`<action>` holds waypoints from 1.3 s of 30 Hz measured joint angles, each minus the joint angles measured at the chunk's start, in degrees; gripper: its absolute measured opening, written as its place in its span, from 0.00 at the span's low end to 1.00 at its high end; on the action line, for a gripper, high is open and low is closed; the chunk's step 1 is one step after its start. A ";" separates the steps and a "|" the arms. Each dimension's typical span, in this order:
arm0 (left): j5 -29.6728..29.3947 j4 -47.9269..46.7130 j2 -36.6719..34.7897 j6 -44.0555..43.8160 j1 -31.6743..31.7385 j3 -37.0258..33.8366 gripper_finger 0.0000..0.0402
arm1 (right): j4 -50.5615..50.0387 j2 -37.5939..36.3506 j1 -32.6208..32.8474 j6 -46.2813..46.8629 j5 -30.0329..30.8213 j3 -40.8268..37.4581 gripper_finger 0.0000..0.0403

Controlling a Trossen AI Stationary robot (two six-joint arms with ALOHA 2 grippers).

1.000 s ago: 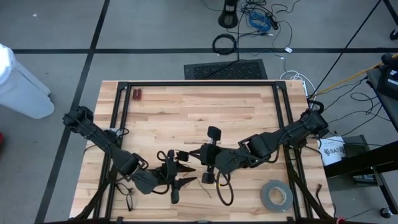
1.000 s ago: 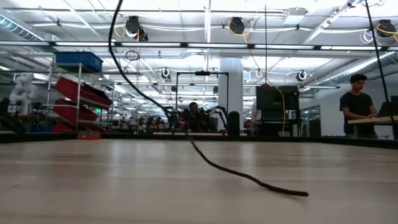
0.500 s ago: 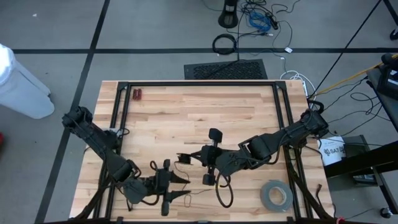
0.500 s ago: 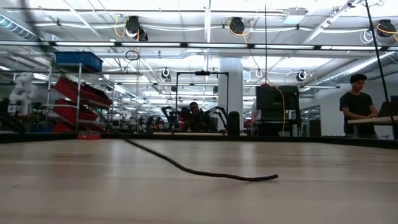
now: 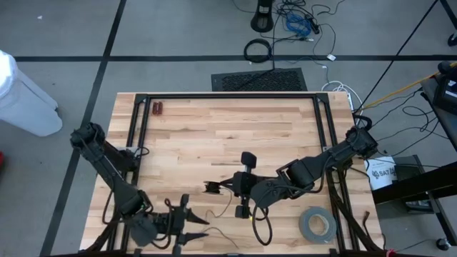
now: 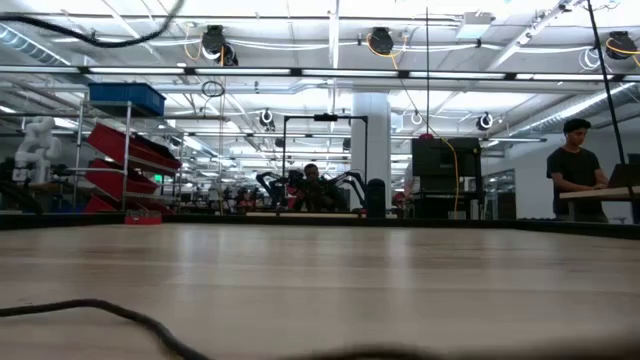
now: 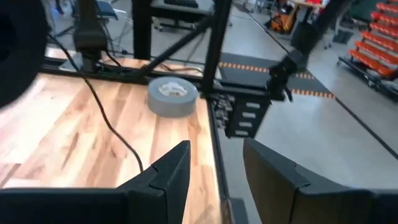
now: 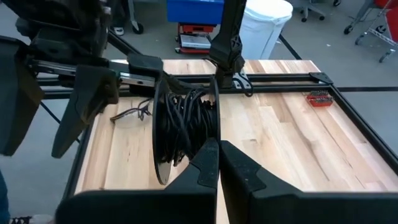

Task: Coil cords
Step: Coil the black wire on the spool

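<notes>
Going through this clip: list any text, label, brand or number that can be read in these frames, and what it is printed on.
"SAT...": partial dark lettering on the flat white sheet or bag beside the table's right edge, high view; the rest is cut off.
Label strips on the dark box hanging off the table edge, left wrist view: too blurred to read.
Nothing readable on the grey tape roll or the wooden table.

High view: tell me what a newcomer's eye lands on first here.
Two dark arms meet low over the wooden table. The right gripper, shut, holds a small black cord bundle near the table's middle, with a loose strand running off it. The left gripper, open, sits at the table's near edge, and a grey tape roll lies at the near right corner.
</notes>
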 joint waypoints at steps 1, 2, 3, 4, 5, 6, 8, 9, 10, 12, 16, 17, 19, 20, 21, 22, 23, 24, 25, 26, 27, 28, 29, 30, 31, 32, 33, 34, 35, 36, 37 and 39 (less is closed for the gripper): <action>-0.06 -0.32 0.00 -0.17 -0.58 0.00 0.39 | 0.32 0.02 0.14 0.00 0.01 -0.02 0.00; -0.31 -0.65 0.00 -0.80 -1.10 0.00 0.39 | 0.50 0.02 0.30 -0.02 0.01 -0.02 0.00; -1.13 -1.10 0.00 -1.11 -1.60 0.00 0.39 | 0.54 0.02 0.48 -0.02 0.09 -0.02 0.00; -2.28 -1.28 0.00 -1.08 -2.12 0.00 0.39 | 0.53 0.02 0.69 -0.02 0.34 -0.02 0.00; -4.12 -1.30 0.00 -1.04 -2.76 0.00 0.39 | 0.50 0.02 1.01 -0.05 0.93 -0.02 0.00; -6.74 -1.34 0.00 -0.74 -3.40 0.00 0.39 | 0.49 0.02 1.28 -0.17 1.23 -0.04 0.00; -13.51 -1.23 0.00 1.38 -4.67 0.00 0.39 | 0.49 0.02 1.83 -0.34 1.24 -0.04 0.00; -17.61 -1.25 0.00 2.84 -5.33 0.00 0.39 | 0.49 0.02 2.17 -0.37 1.32 -0.04 0.00; -21.64 -1.21 0.00 4.53 -5.96 0.00 0.39 | 0.49 0.02 2.51 -0.37 1.41 -0.04 0.00; -28.19 -0.67 0.00 9.06 -6.94 0.00 0.39 | 0.47 0.02 3.28 -0.41 1.79 -0.04 0.00; -31.64 -0.07 -0.19 16.69 -7.00 0.00 0.39 | 0.47 0.02 5.08 -1.02 4.71 -0.04 0.00; -31.63 0.35 -0.22 18.28 -6.62 0.00 0.39 | 0.51 0.02 5.58 -1.40 5.21 -0.04 0.00; -30.09 1.80 -0.27 21.81 -5.52 0.00 0.39 | 0.47 0.04 6.35 -1.51 6.11 -0.04 0.00; -29.26 2.93 -0.28 23.88 -5.02 0.00 0.39 | 0.49 0.04 6.67 -1.49 6.18 -0.04 0.00; -28.43 4.08 -0.28 25.84 -4.53 0.00 0.39 | 0.49 0.04 7.00 -1.46 6.23 -0.04 0.00; -27.49 5.35 -0.28 27.81 -3.94 0.00 0.39 | 0.49 0.04 7.33 -1.46 6.49 -0.04 0.00; -26.17 6.53 -0.28 29.36 -3.25 0.00 0.39 | 0.50 0.15 7.64 -1.45 6.90 -0.04 0.00; -24.74 7.62 -0.28 30.60 -2.55 0.00 0.39 | 0.61 0.28 7.83 -1.47 7.25 -0.04 0.00; -23.23 8.63 -0.28 31.47 -1.90 0.00 0.39 | 0.78 0.38 8.05 -1.54 7.22 -0.04 0.00; -21.46 9.47 -0.28 32.11 -1.27 0.00 0.39 | 0.99 0.48 8.12 -1.60 7.16 -0.04 0.00; -19.27 10.25 -0.28 32.59 -0.59 0.00 0.39 | 1.10 0.48 8.21 -1.60 7.18 -0.06 0.00; -17.00 10.97 -0.28 33.21 -0.04 0.00 0.39 | 1.27 0.50 8.27 -1.60 7.23 -0.06 0.00; -14.75 11.60 -0.28 33.36 0.48 0.00 0.39 | 1.61 0.57 8.29 -1.57 7.32 -0.06 0.00; -12.72 12.03 -0.28 33.36 0.94 0.00 0.39 | 1.88 0.62 8.29 -1.67 7.44 -0.06 0.00; -11.64 12.31 -0.28 33.34 1.30 0.00 0.39 | 1.91 0.69 8.29 -1.81 7.45 -0.06 0.00; -10.96 12.54 -0.28 33.34 1.55 0.00 0.39 | 1.95 0.73 8.29 -1.90 7.45 -0.06 0.00; -10.56 12.70 -0.28 33.38 1.68 0.00 0.39 | 2.18 0.74 8.33 -1.91 7.39 -0.06 0.00; -10.54 12.75 -0.28 33.38 1.68 0.00 0.39 | 2.30 0.74 8.34 -1.92 7.35 -0.06 0.00; -10.53 12.81 -0.28 33.38 1.70 0.00 0.39 | 2.33 0.74 8.34 -1.92 7.38 -0.06 0.00; -10.53 12.80 -0.28 33.42 1.74 0.00 0.38 | 2.45 0.74 8.33 -2.04 7.41 -0.06 0.00; -10.53 12.74 -0.28 33.43 1.73 0.00 0.38 | 2.78 0.74 8.31 -2.48 7.42 -0.06 0.00; -10.55 12.79 -0.28 33.43 1.70 0.00 0.35 | 4.01 0.74 8.30 -3.40 7.36 -0.06 0.00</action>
